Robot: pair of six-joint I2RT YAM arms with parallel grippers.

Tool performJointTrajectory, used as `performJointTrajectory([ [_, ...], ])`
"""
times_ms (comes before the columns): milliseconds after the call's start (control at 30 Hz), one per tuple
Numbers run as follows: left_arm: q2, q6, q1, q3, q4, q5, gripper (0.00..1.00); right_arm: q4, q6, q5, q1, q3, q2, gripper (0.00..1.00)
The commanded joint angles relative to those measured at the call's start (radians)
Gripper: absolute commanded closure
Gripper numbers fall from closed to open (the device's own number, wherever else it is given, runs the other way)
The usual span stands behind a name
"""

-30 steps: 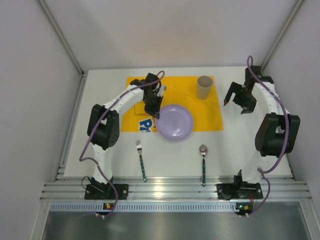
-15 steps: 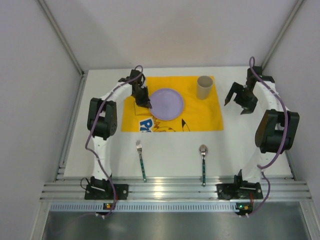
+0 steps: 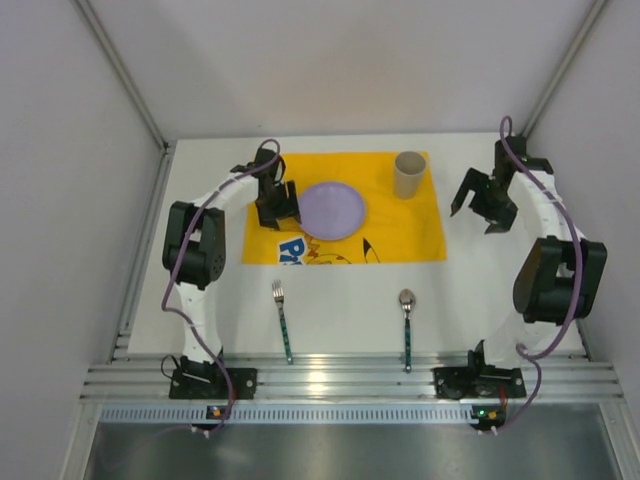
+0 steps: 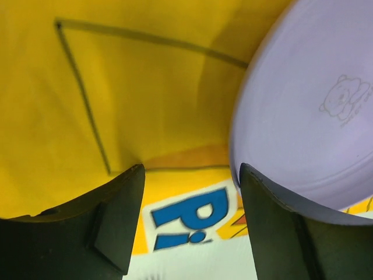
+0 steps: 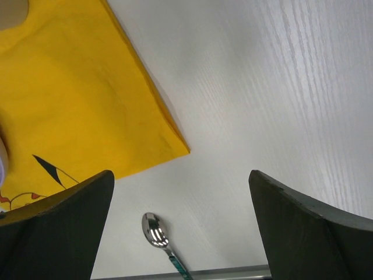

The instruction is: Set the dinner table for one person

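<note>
Overall light: bright, even and diffuse, coming from above; the top view has no dim corner.
Shadows: soft and short on the dinner table [image 3: 340, 315]; in the left wrist view a darker orange patch lies on the yellow placemat [image 4: 145, 105] beside the plate [image 4: 303, 116].
Glare: a white streak on the aluminium rail [image 3: 320, 375]; small highlights on the spoon [image 5: 154, 229].
Blur: the plate's near rim is smeared and soft (its small bear print is legible).
Exposure: the fingers [image 4: 113, 227] of the left gripper [image 4: 191, 169] and the fingers [image 5: 58, 224] of the right gripper [image 5: 181, 172] are near-black, with little detail.
Focus: the tabletop grain is faint but sharp in the right wrist view.
</note>
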Motion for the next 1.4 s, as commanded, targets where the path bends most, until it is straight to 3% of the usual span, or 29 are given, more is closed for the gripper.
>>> performJointTrajectory([
  [0,-0.155,0.033,0.004,-0.110,-0.035,-0.074,0.29,-0.019,0.028,0.051,0.040,-0.056,-0.144,0.00],
  [267,-0.493,0.006,-0.016,-0.473,-0.062,-0.129,0.32,0.024,0.091,0.077,0.151,-0.247,-0.410,0.00],
  [400,-0.617,-0.023,-0.038,-0.633,-0.054,-0.190,0.33,0.053,0.103,0.014,0.183,-0.342,-0.494,0.00],
  [567,-0.724,-0.108,-0.071,-0.691,-0.080,-0.166,0.37,0.033,0.069,-0.036,0.195,-0.410,-0.605,0.00],
  [667,-0.767,-0.160,-0.159,-0.697,-0.108,-0.193,0.39,0.021,0.057,-0.041,0.195,-0.450,-0.687,0.00],
  [967,-0.844,-0.417,-0.370,-0.852,-0.160,-0.290,0.42,-0.014,0.048,-0.055,0.214,-0.542,-0.839,0.00],
  [1167,-0.779,-0.459,-0.433,-0.905,-0.099,-0.284,0.45,-0.028,0.049,-0.063,0.230,-0.550,-0.854,0.00],
  [1367,-0.657,-0.467,-0.452,-0.933,0.006,-0.244,0.60,-0.030,0.037,-0.035,0.257,-0.557,-0.851,0.00],
])
